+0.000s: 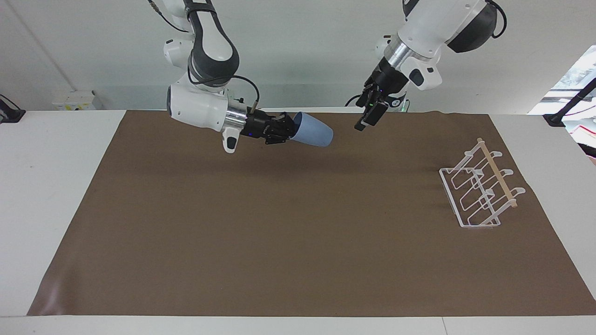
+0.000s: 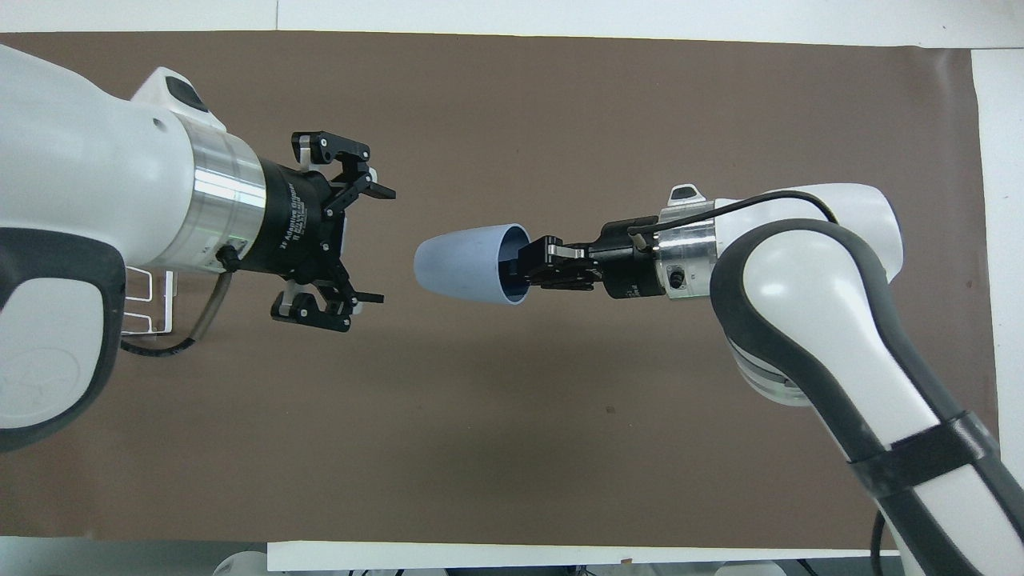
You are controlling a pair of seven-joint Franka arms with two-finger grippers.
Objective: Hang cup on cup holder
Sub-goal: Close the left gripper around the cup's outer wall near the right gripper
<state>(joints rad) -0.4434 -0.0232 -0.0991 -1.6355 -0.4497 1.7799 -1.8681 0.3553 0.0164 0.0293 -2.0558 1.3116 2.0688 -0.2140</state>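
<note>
Light-blue and plain, the small tapered plastic cup [image 1: 313, 134] hangs on its side in the air over the middle of the brown-covered bench [image 1: 298, 260], the right gripper [image 1: 285, 130] clamped on its rim with one finger inside, base toward the left gripper [image 2: 370, 242], whose fingers gape just beside it. A handover looks imminent: releasing early would drop the cup. The white wire cup holder [image 1: 479, 190] sits at the left arm's end. The left gripper's lettering is unreadable.
</note>
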